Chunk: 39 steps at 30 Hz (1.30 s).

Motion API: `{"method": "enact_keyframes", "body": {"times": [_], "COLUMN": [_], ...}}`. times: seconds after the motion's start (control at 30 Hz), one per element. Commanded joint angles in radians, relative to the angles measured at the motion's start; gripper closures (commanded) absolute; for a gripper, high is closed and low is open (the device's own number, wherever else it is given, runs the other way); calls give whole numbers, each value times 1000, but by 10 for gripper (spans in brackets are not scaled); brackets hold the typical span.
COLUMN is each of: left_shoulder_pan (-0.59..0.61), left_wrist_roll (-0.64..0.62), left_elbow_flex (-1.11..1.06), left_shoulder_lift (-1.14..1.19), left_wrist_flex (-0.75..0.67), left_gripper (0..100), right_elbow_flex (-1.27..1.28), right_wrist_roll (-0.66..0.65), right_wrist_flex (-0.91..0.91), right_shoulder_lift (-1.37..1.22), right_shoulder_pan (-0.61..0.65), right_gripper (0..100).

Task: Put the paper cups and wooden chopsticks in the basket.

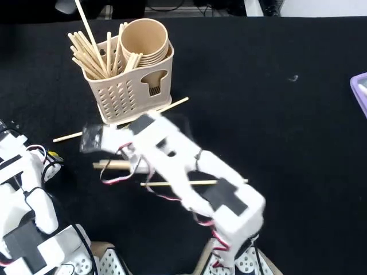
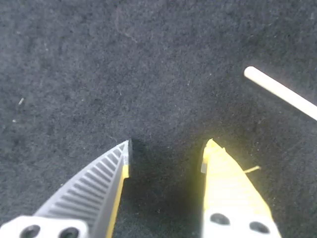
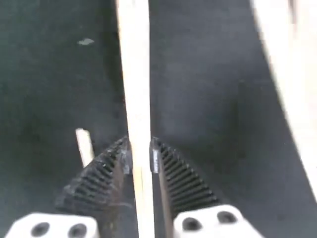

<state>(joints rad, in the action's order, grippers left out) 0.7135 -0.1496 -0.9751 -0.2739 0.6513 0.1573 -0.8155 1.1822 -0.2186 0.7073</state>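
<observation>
A beige basket [image 1: 131, 90] stands at the back left and holds a stack of paper cups [image 1: 145, 39] and several wooden chopsticks [image 1: 92, 54]. My right gripper [image 3: 139, 144] is shut on two chopsticks [image 3: 133, 89] that run out ahead between its fingers. From above, that gripper [image 1: 92, 140] sits just in front of the basket, with a held chopstick [image 1: 67, 136] poking out to the left. Two more chopsticks [image 1: 112, 165] [image 1: 189, 183] lie on the cloth under the right arm. My left gripper [image 2: 169, 144] is open over bare cloth, with a chopstick end [image 2: 277, 91] nearby.
A black cloth [image 1: 275, 114] covers the table, with wide free room to the right. A purple container's edge [image 1: 360, 91] shows at the far right. The left arm [image 1: 26, 206] sits at the front left corner.
</observation>
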Motion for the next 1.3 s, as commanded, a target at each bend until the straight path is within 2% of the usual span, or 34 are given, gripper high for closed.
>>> {"method": "enact_keyframes", "body": {"times": [0.0,0.2,0.4,0.53,0.73,0.9,0.97,1.07,1.27], "left_shoulder_pan": [8,8,8,8,8,8,8,8,8], "left_wrist_roll": [9,9,9,9,9,9,9,9,9], "left_elbow_flex": [31,31,31,30,30,31,30,30,31], "left_shoulder_lift": [2,2,2,2,2,2,2,2,2], "left_wrist_flex": [-9,-9,-9,-9,-9,-9,-9,-9,-9], "left_gripper": [762,762,762,762,762,762,762,762,762], "right_elbow_flex": [1,5,-31,-71,111,309,311,248,97], "right_wrist_roll": [28,164,400,476,473,454,390,307,284], "right_wrist_flex": [6,9,-37,-106,-51,-282,-361,-381,-381], "right_shoulder_lift": [186,369,598,650,579,355,240,88,-94], "right_shoulder_pan": [-95,-167,-52,-44,25,77,89,94,18], "right_gripper": [988,988,988,988,972,776,721,687,681]}}
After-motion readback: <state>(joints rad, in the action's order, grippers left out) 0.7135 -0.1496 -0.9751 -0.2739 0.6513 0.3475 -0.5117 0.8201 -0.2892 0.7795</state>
